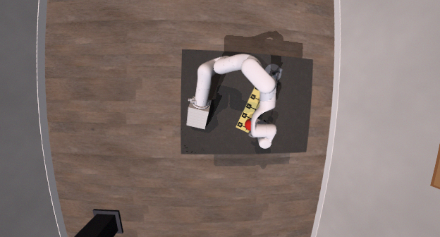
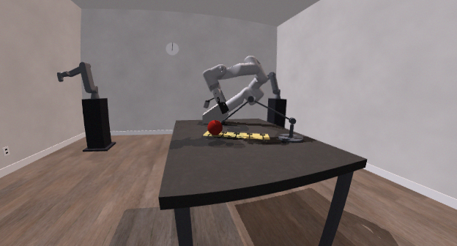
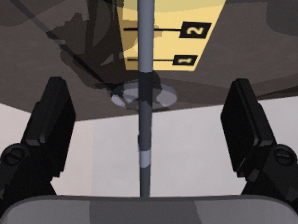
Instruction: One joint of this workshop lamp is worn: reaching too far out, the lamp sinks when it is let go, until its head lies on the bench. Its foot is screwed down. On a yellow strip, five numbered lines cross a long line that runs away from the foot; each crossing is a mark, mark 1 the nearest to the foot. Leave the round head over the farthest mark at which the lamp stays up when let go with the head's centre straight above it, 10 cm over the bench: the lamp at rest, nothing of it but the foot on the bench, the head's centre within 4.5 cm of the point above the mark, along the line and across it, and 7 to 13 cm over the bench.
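Wrist view: black end effector (image 3: 148, 137) spread wide, grasping nothing, straddling the thin grey lamp rod (image 3: 145, 90). At twelve o'clock lies the yellow numbered strip (image 3: 174, 23) on the dark worktop (image 3: 53, 43). Rigid, slim, probably slippery rod; grip near the round red head (image 2: 214, 127), resting at the strip's far end.

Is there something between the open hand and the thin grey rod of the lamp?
Nothing visible. In the wrist view the thin grey lamp rod runs through the gap of the open hand, with bare space to each black finger.
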`<state>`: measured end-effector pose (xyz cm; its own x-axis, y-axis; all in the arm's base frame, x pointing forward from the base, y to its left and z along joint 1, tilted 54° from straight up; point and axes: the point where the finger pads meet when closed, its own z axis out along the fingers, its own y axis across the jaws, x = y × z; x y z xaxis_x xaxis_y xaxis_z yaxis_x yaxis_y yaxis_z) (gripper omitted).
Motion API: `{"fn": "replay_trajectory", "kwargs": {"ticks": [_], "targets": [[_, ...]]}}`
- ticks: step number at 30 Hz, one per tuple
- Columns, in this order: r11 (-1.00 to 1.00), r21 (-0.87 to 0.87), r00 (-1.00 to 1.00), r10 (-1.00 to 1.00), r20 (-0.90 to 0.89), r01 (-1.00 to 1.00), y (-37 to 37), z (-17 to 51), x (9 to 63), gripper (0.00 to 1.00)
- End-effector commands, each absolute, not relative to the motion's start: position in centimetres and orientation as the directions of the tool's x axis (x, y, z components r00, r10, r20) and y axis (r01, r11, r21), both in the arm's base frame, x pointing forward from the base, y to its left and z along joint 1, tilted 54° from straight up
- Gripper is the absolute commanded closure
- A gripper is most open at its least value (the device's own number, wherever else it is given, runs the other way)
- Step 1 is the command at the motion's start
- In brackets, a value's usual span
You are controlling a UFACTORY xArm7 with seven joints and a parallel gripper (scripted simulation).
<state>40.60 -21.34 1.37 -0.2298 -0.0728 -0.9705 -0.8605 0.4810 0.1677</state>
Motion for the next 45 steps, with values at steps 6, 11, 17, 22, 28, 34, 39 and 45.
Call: {"fn": "replay_trajectory", "kwargs": {"ticks": [6, 11, 17, 22, 28, 34, 39, 45], "targets": [[0.484, 0.165, -0.229, -0.075, -0.971, -0.859, -20.2, 1.0, 41.3, 0.00], [0.484, 0.165, -0.228, -0.075, -0.971, -0.860, -19.1, 0.7, 41.9, 0.00], [0.483, 0.165, -0.228, -0.074, -0.971, -0.860, -17.8, 0.3, 42.5, 0.00], [0.483, 0.165, -0.228, -0.074, -0.971, -0.860, -17.8, 0.3, 42.6, 0.00], [0.484, 0.164, -0.228, -0.074, -0.971, -0.859, -17.6, 0.3, 42.6, 0.00], [0.485, 0.164, -0.228, -0.075, -0.971, -0.859, -17.5, 0.2, 42.7, 0.00], [0.485, 0.164, -0.228, -0.075, -0.971, -0.859, -17.5, 0.2, 42.7, 1.00], [0.485, 0.164, -0.228, -0.075, -0.971, -0.859, -17.5, 0.2, 42.7, 1.00]]}}
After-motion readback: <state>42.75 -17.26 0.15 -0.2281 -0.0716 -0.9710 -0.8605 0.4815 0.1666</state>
